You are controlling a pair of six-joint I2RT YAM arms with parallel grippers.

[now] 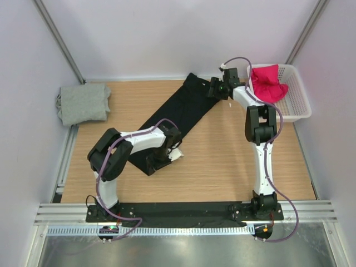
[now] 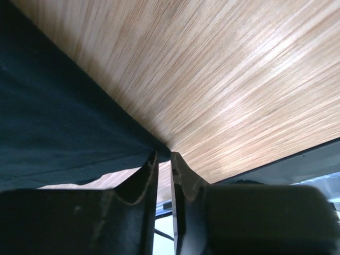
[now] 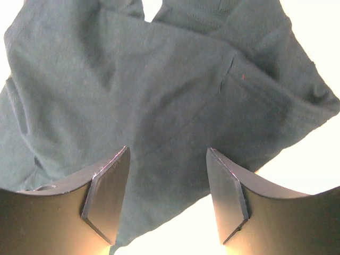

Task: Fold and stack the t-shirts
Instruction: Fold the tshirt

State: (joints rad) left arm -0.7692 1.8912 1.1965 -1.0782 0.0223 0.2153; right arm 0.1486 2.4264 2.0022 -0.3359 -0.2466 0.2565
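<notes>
The left hand [image 2: 164,155] stood with its fingers nearly together, pinched on a corner of the black t-shirt [image 1: 183,108]. The cloth spread away on one side of the fingertips, and bare wood of the table [image 1: 222,161] lay on the other. The black t-shirt lay on the table as a long, narrow folded strip running diagonally between the two hands, with the left hand at its near end. The right hand [image 3: 167,204] was over the far end with its fingers wide apart, holding nothing. Dark cloth lay beneath and ahead of them; contact could not be determined. The grey t-shirt [image 1: 83,104] lay folded at the table's far edge, well apart from the left hand. The magenta-red t-shirt [image 1: 268,82] lay crumpled in the white basket [image 1: 297,103], near the right hand on the side away from the black t-shirt.
</notes>
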